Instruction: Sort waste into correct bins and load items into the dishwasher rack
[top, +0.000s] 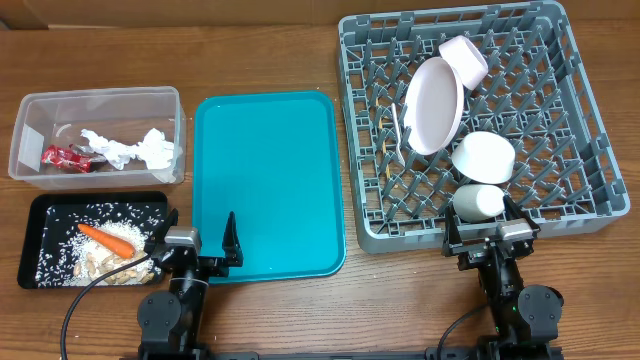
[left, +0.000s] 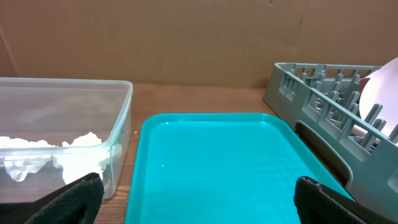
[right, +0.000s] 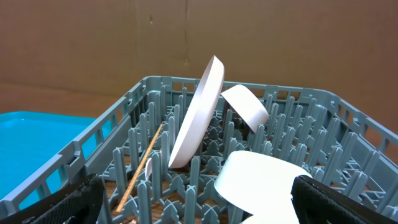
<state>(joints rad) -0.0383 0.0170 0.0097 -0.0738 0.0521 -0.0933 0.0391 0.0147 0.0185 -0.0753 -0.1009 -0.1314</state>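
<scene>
1. Dishwasher rack (top: 540, 110) sits on the table's right and holds a tilted white plate (top: 433, 105), pink bowl (top: 465, 57), white bowl (top: 483, 156) and cup (top: 478, 203).
2. Left gripper (top: 197, 238) hovers at the teal tray's (top: 265, 150) near edge, fingers wide apart, empty.
3. Right gripper (top: 487, 228) hangs at the rack's near edge, fingers spread, empty.
4. Red wrapper (top: 65, 157) print is too small to read.
5. Wooden table (top: 300, 310); brown cardboard wall (left: 186, 37) behind.

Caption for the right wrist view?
Open right gripper facing the rack: plate leaning on edge, bowls and chopsticks inside.

Grey grid-floored rack (top: 600, 120), teal tray (top: 265, 170), white plate (top: 433, 105), seemingly pale-pink bowl (top: 465, 58), orange carrot (top: 105, 238).
</scene>
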